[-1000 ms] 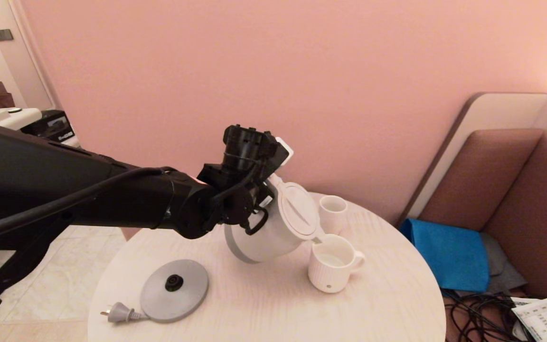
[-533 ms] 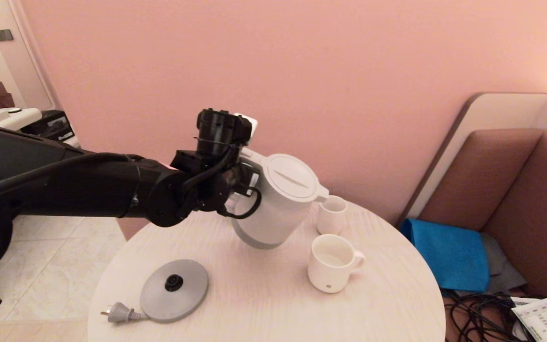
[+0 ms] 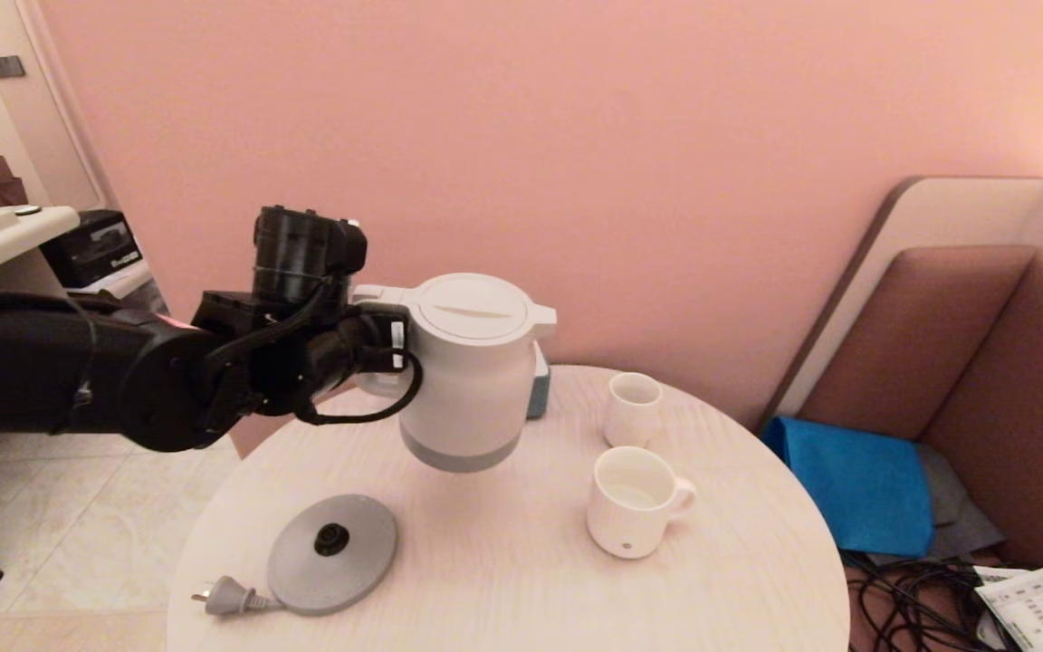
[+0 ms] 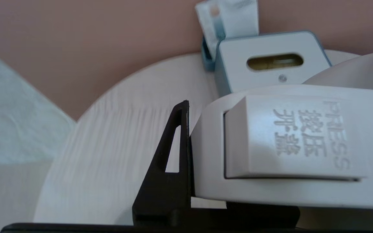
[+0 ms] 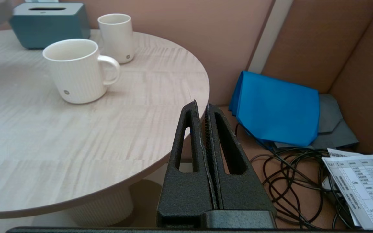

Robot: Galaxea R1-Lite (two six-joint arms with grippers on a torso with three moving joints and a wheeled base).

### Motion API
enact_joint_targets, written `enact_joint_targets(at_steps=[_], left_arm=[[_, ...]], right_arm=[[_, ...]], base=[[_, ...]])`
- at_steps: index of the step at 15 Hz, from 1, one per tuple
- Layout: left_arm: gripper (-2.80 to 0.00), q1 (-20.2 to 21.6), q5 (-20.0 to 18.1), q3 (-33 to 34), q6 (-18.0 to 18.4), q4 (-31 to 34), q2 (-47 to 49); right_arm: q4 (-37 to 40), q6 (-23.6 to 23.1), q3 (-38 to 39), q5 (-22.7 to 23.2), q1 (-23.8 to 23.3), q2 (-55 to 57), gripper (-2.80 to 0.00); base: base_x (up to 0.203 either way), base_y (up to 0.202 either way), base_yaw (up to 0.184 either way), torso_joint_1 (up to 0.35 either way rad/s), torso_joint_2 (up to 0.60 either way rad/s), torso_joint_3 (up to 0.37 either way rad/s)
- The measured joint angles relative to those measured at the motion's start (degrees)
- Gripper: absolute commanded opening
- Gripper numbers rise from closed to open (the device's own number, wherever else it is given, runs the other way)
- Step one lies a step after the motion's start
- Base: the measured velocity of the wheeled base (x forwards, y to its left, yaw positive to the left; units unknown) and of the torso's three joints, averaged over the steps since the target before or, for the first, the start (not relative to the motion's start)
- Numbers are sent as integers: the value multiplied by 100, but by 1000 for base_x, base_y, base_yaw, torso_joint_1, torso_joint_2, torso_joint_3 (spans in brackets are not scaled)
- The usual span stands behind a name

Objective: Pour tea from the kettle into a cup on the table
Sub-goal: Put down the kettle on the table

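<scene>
Holding the kettle by its loop handle, the left tool is clenched on the handle, and the kettle hangs upright in the air above the tabletop, touching nothing below it. Its grey base lies on the tabletop to the left of the kettle and a little toward the robot, with the plug beside it. The cup stands to the right of the kettle, well apart from it, and a pale liquid seems to lie in its bottom, so I judge that the pouring is done and the step in hand is to set the kettle down. To do this well, I would keep the kettle level so that nothing spills, bring its grey band exactly over the base, lower it slowly, and let go only when it sits flat. The narrower cup stands behind the other cup, and a blue-grey tissue box stands behind the kettle. The right tool is parked beside the tabletop edge, far right of the kettle, its fingers pressed together and empty.
</scene>
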Motion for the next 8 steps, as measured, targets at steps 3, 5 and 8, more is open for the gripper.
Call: enact_joint_targets(at_steps=[3, 5, 8], left_arm=[[-280, 349, -262, 811, -146, -37, -431], [-280, 676, -465, 1306, -156, -355, -652], [-280, 1089, -740, 2118, -128, -960, -875]], right_arm=[[-2, 2, 1, 0, 0, 0, -280], [-2, 5, 2, 2, 0, 0, -280], [-2, 2, 2, 1, 0, 0, -280]], base=[[0, 0, 0, 0, 0, 0], [0, 0, 0, 0, 0, 0], [0, 0, 0, 0, 0, 0]])
